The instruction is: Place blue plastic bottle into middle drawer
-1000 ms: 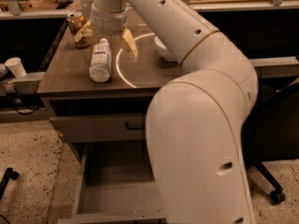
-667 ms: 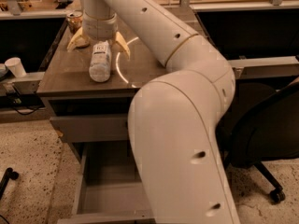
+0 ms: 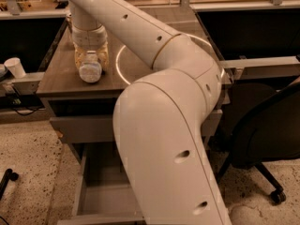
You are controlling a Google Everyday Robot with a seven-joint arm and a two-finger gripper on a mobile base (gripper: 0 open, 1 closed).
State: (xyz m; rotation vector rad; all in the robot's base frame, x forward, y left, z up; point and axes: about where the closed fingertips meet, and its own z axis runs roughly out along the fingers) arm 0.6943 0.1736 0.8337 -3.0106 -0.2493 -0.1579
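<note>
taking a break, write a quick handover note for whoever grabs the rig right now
Gripper: down at the left of the cabinet top, right over the blue plastic bottle. Grasp cannot be confirmed from this view.
Bottle: lying on the cabinet top near its front edge, not lifted.
Middle drawer: pulled out below, visible floor bare. The arm hides its right part.
Done: drawer open, gripper at the bottle.
Left: confirm grasp, lift, carry down, release in the drawer.
</note>
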